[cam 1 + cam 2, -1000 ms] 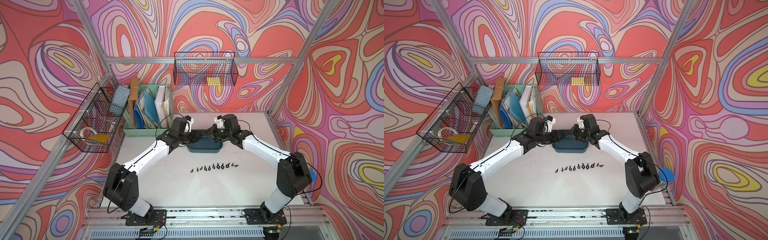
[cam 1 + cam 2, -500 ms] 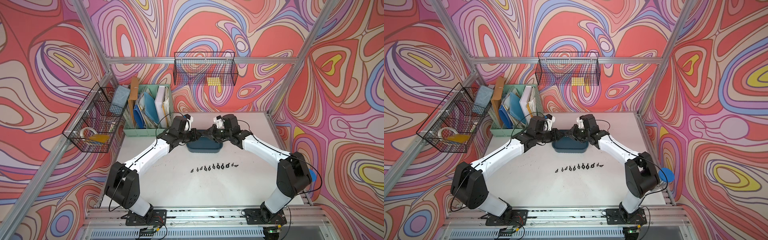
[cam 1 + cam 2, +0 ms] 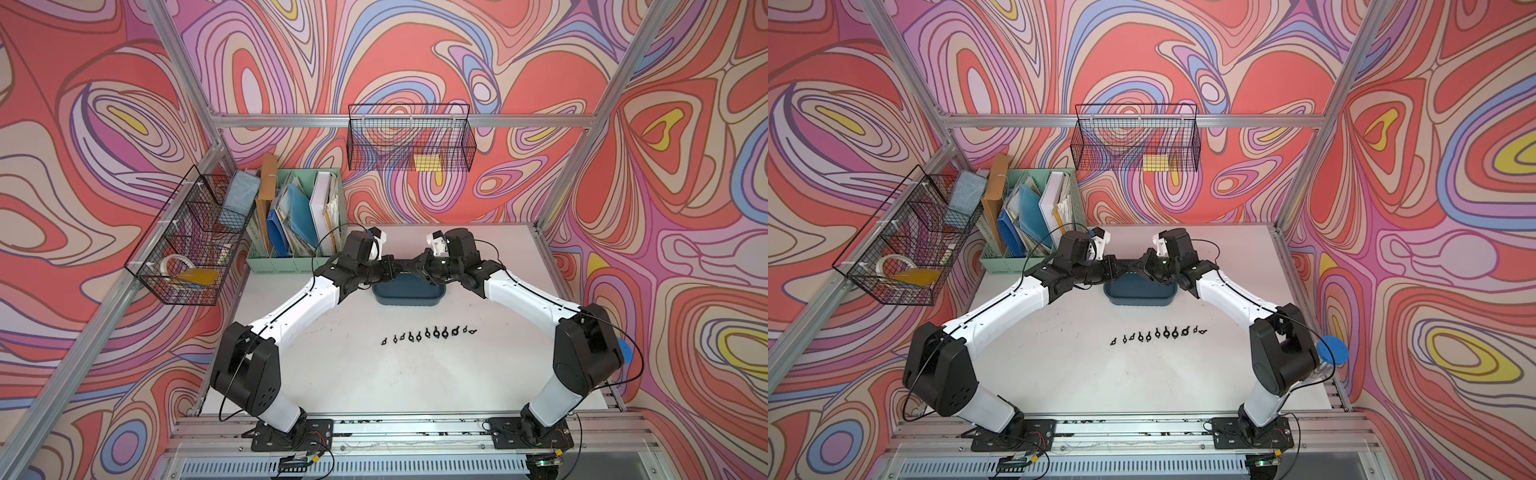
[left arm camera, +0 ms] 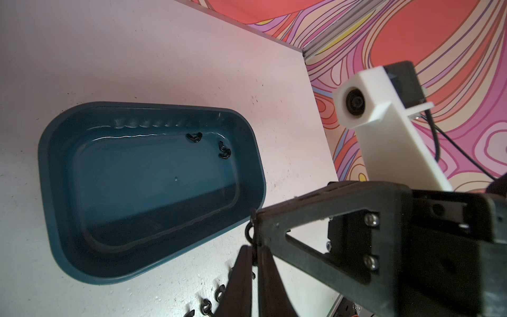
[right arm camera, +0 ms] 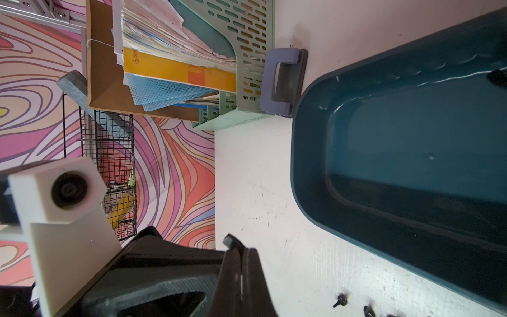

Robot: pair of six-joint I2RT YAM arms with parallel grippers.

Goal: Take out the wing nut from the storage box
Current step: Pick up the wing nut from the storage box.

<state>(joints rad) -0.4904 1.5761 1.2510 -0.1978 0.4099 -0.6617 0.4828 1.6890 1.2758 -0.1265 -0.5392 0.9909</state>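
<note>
A green file rack stands at the far left of the white table. The left arm reaches from that side towards the middle. The left gripper is shut to a thin slit. A small black wing nut sits right at its fingertips, its ring showing just past them and a thin part running down into the slit.

In both top views that meeting point hangs in the air above the blue box, which sits on the table midway between the two arms. The nut is held up clear of the box and does not touch it. Two other nuts lie on the box floor, close together near one end wall and well apart from either gripper.

The right gripper comes in from the right, tip to tip with the left one. Its jaws are pressed together, and a dark nub of the same nut pokes out at their end, so both grippers pinch the one piece.

In front of the box a row of nuts lies on the bare table.
</note>
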